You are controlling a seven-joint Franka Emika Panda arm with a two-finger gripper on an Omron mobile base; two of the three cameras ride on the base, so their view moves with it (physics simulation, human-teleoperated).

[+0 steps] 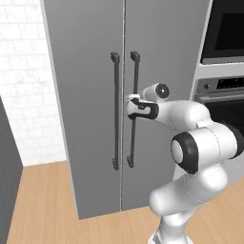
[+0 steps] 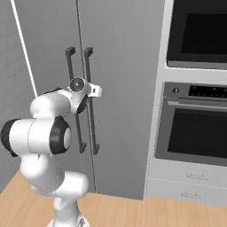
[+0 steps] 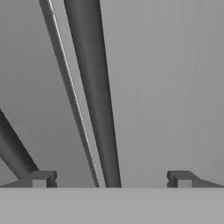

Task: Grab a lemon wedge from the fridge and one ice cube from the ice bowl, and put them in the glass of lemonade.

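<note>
At the tall matte grey two-door fridge (image 1: 90,95), jaws (image 3: 109,178) spread wide, straddling its right dark bar handle (image 3: 94,92); doors closed.

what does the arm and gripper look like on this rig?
Glossy white rounded arm links with black bands at the joints and a black round cap near the wrist. The gripper has two small dark grey blocky fingertips. No cables or markings visible.
</note>
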